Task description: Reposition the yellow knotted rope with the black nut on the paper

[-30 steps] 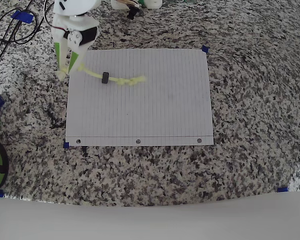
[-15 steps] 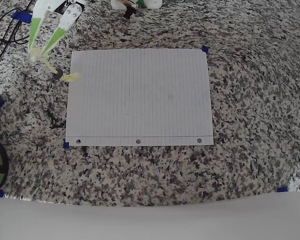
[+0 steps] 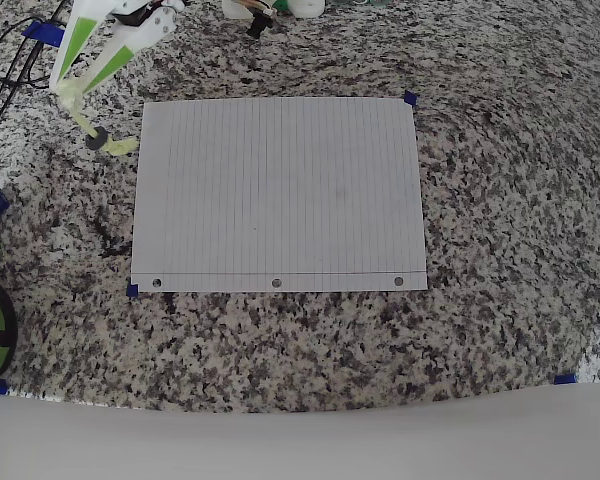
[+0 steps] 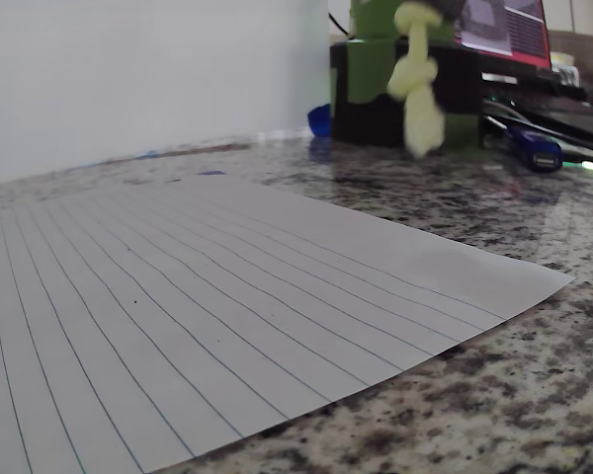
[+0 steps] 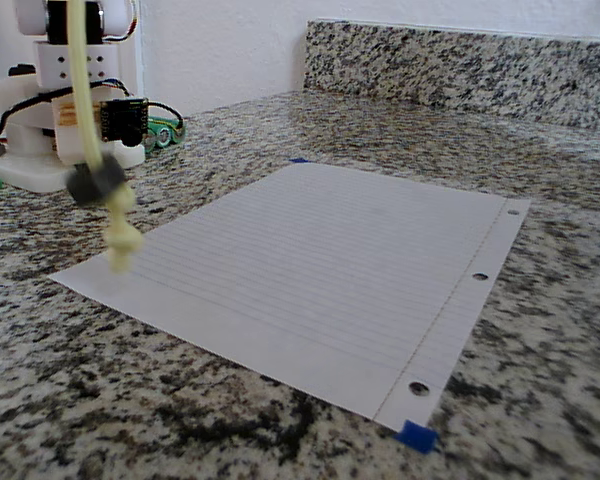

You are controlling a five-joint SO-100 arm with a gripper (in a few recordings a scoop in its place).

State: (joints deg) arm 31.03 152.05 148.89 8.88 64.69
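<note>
Overhead, the claw (image 3: 70,90) pinches the rope (image 3: 102,135) at the paper's (image 3: 280,190) ten o'clock; sideways, the nut (image 5: 93,184) dangles off its edge.

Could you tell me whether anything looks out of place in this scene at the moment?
Yes: the yellow knotted rope with its black nut is not on the paper. It hangs from the gripper beyond the sheet's left edge in the overhead view, and the fixed view shows it dangling above the granite counter. The paper itself lies flat and bare.
</note>
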